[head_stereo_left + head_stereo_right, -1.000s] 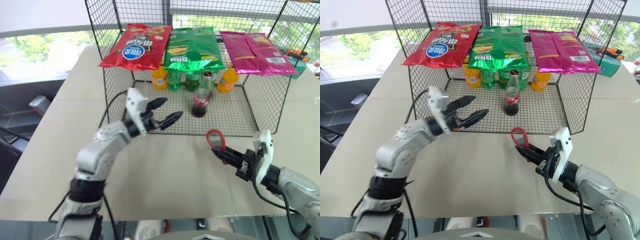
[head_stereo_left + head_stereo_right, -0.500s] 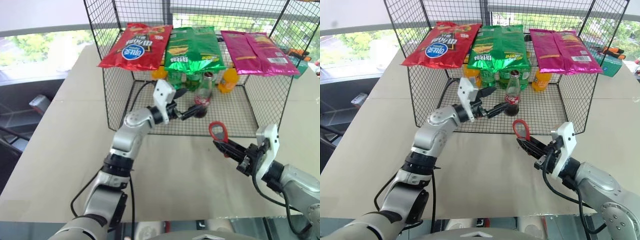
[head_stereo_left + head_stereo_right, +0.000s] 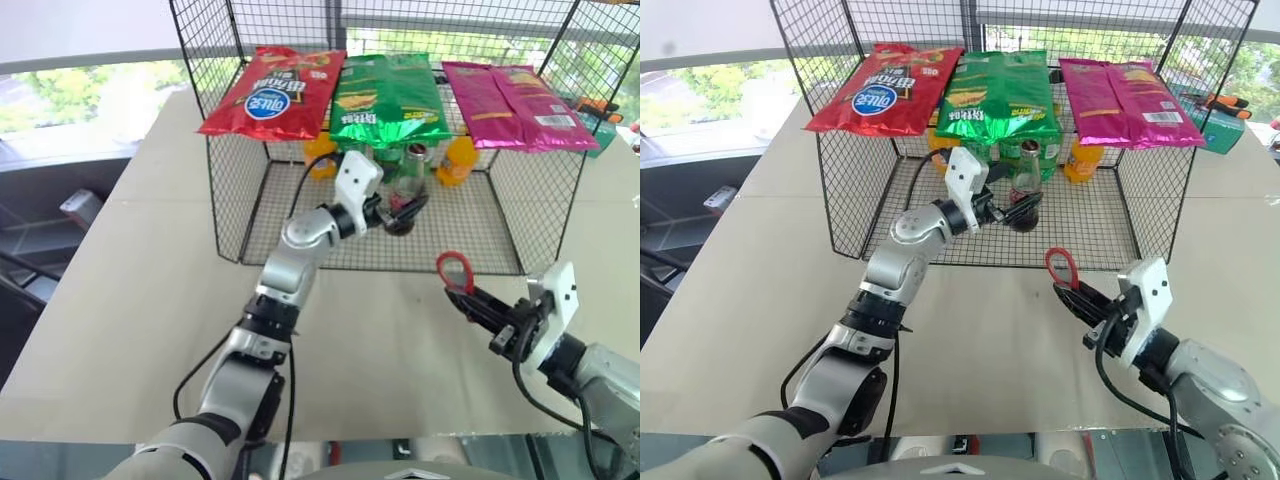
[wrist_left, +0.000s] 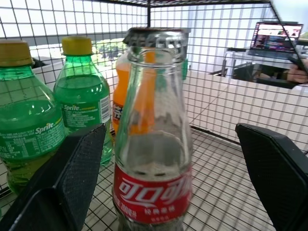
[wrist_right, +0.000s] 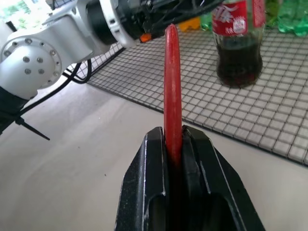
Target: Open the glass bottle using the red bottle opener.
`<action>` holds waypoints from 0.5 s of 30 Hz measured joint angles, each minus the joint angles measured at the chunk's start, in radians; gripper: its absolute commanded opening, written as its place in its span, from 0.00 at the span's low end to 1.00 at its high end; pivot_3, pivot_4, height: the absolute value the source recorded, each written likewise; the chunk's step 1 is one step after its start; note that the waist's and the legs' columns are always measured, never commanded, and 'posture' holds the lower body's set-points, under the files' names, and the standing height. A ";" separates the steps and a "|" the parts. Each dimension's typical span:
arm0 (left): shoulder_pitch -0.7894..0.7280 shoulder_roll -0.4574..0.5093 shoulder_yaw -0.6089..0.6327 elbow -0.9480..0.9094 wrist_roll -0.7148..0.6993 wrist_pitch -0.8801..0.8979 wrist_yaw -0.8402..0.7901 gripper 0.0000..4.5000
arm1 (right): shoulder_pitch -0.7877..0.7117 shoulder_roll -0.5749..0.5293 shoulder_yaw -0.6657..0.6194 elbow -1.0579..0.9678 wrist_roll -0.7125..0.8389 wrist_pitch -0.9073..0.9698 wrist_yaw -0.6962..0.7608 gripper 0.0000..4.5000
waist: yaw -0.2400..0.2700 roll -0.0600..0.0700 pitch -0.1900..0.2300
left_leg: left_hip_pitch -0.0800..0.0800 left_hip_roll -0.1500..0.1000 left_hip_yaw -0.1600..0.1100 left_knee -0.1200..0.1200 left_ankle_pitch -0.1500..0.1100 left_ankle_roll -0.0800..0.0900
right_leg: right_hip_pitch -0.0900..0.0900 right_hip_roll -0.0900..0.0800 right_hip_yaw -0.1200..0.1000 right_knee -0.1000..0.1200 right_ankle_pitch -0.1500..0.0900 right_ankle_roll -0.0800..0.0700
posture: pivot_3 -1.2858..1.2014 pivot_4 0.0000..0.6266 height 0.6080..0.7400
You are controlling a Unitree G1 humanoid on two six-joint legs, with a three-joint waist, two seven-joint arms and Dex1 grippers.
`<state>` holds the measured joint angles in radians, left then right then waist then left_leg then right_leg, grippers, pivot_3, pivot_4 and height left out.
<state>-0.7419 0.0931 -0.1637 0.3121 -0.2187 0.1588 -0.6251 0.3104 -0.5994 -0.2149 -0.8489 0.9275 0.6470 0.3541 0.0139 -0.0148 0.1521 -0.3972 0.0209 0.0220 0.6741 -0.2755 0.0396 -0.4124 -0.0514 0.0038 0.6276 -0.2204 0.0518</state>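
Note:
The glass bottle (image 3: pixel 405 192) stands upright and capped on the mesh floor of a wire cage, with dark cola low down and a red label. My left gripper (image 3: pixel 1012 208) reaches into the cage and is open. Its two fingers (image 4: pixel 72 178) stand one on each side of the bottle (image 4: pixel 154 134), apart from the glass. My right gripper (image 3: pixel 480 310) hovers over the table in front of the cage, shut on the handle of the red bottle opener (image 3: pixel 455 270). The opener's ring head (image 5: pixel 172 72) points up toward the bottle.
The black wire cage (image 3: pixel 230 160) is open toward me. Red, green and pink snack bags (image 3: pixel 385 95) lie on a shelf inside it. Green Sprite bottles (image 4: pixel 82 96) and orange plastic bottles (image 3: pixel 458 160) stand close behind the glass bottle. The beige table (image 3: pixel 150 300) stretches to the left.
My left arm has swung right and forward into the cage until its open fingers stand around the glass bottle. The right gripper keeps its hold on the opener.

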 measured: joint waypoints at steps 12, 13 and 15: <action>-0.118 -0.065 0.017 0.190 0.019 -0.030 -0.012 0.50 | 0.077 -0.002 -0.034 0.004 -0.048 -0.069 0.074 0.00 | 0.000 0.000 0.000 | 0.000 0.000 0.000 0.000 0.000 0.000 | 0.000 0.000 0.000 0.000 0.000 0.000 | 0.52 0.24 1.00; -0.118 -0.065 0.018 0.190 0.019 -0.030 -0.012 0.50 | 0.080 -0.001 -0.034 0.004 -0.051 -0.069 0.076 0.00 | 0.000 0.000 0.000 | 0.000 0.000 0.000 0.000 0.000 0.000 | 0.000 0.000 0.000 0.000 0.000 0.000 | 0.52 0.24 1.00; -0.107 -0.057 0.019 0.176 0.019 -0.030 -0.028 0.50 | 0.095 0.005 -0.034 0.004 -0.061 -0.075 0.078 0.00 | 0.000 0.000 0.000 | 0.000 0.000 0.000 0.000 0.000 0.000 | 0.000 0.000 0.000 0.000 0.000 0.000 | 0.52 0.24 1.00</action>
<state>-0.8493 0.0361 -0.1452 0.4876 -0.1993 0.1285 -0.6534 0.4058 -0.5944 -0.2487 -0.8453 0.8667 0.5718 0.4324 0.0142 -0.0149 0.1521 -0.3973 0.0209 0.0220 0.6744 -0.2755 0.0396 -0.4124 -0.0513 0.0037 0.6275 -0.2205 0.0518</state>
